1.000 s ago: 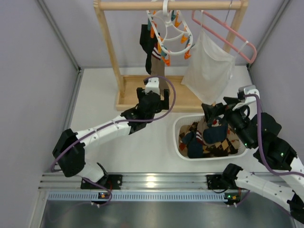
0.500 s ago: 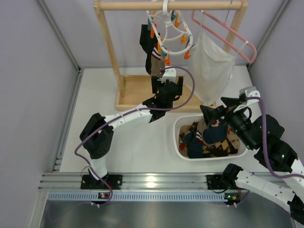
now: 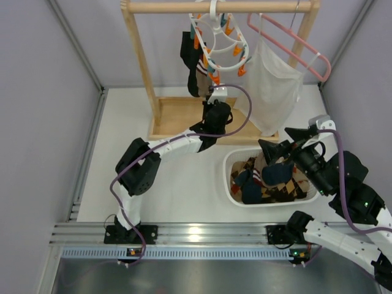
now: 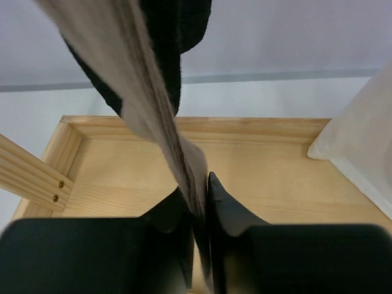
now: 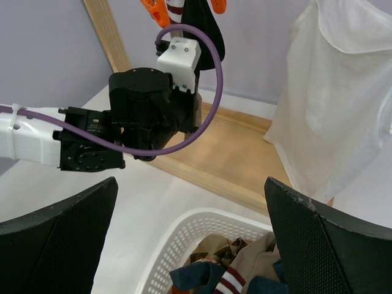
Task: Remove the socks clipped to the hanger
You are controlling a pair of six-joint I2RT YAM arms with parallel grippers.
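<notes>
Firmly, left hand pinches a limp ribbed sock; right hand gapes.

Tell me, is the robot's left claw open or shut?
Shut. In the left wrist view the left gripper pinches the bottom end of a hanging brown sock, with no gap around the cloth.

the brown sock is running off the left wrist view's top edge, its lower end vanishing between the blurred fingers of the left gripper.
</notes>
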